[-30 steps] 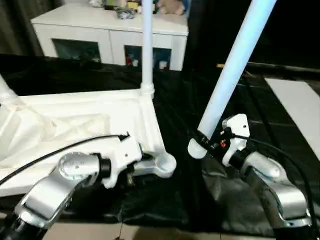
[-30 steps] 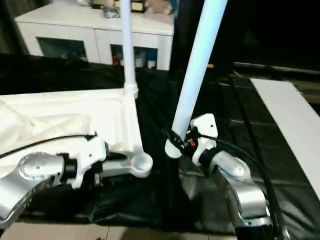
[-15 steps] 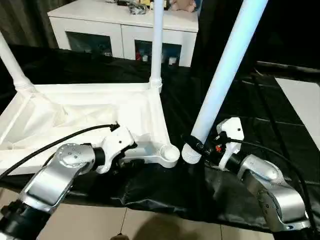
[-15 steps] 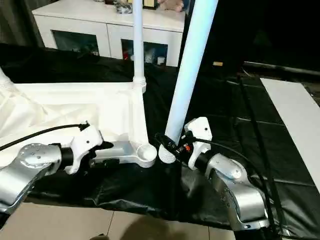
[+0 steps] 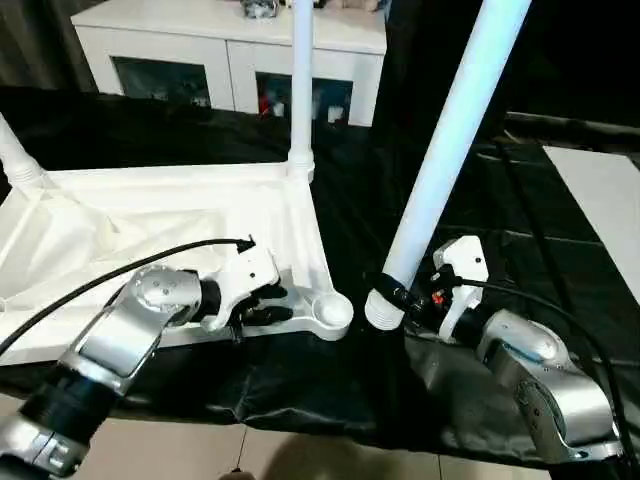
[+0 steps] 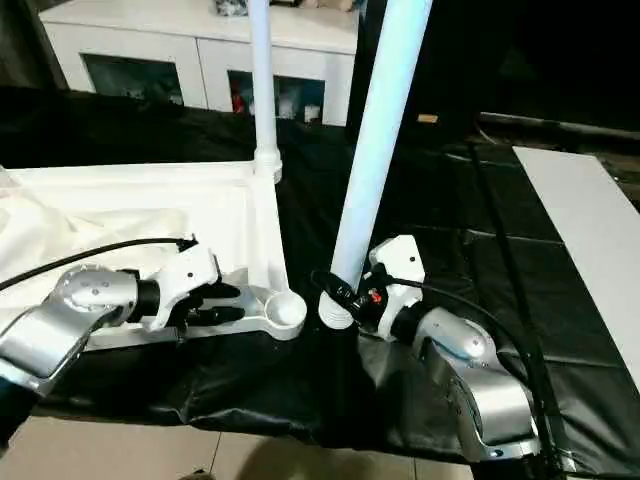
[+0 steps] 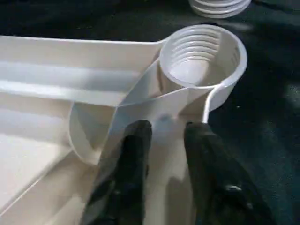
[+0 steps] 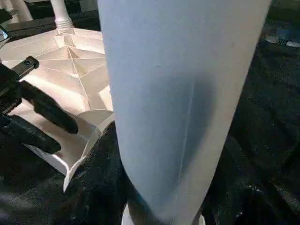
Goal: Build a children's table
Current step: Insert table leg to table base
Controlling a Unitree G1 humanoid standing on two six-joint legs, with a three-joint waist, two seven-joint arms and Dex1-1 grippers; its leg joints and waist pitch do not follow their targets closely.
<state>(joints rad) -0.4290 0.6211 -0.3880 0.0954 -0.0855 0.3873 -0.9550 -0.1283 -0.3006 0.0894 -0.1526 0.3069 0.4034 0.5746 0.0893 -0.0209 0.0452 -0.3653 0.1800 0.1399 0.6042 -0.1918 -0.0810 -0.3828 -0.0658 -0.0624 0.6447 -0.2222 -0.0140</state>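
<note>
The white tabletop lies underside up on black cloth. Two legs stand in its far corners, one on the right and one on the left. The near right corner socket is empty. My left gripper sits just left of that socket, its fingers closed on either side of the tabletop's rim wall. My right gripper is shut on a long white leg, held tilted. The leg's threaded end hangs right beside the socket, outside it.
A white cabinet with dark glass doors stands behind the work. The black cloth ends near the tiled floor in front. A flat white board lies at the right. A black cable runs over my left forearm.
My left gripper's fingers have closed in on the tabletop's rim beside the socket. The leg in my right gripper stays next to the socket. The camera has shifted.
</note>
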